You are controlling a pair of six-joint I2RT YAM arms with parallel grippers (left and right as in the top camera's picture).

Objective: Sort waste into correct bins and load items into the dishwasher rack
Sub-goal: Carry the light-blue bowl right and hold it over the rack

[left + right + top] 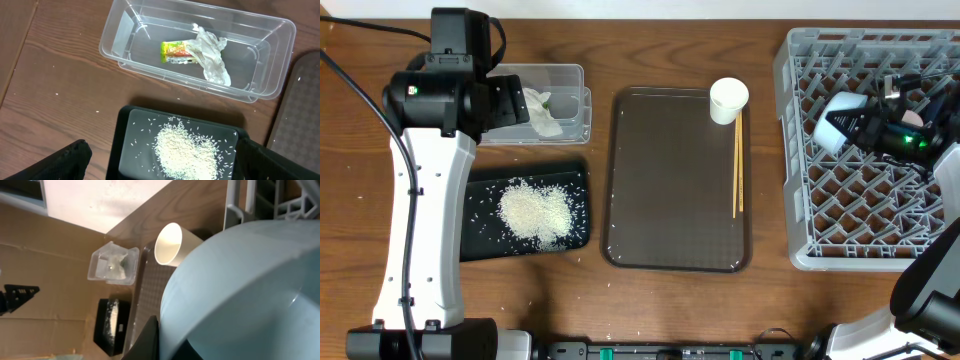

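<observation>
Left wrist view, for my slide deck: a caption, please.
Open left gripper above rice on the black tray; napkin and wrapper lie in the clear tub.

no legible text, print on yellow-green wrapper (176, 52) too blurred

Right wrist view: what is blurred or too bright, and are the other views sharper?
Right wrist view: the light-blue bowl, very near the lens, looks soft; the bright patch at top is washed out white. Left wrist view: sharp, with a pale sheen on the black tray. Overhead view: sharp, evenly lit.
</observation>
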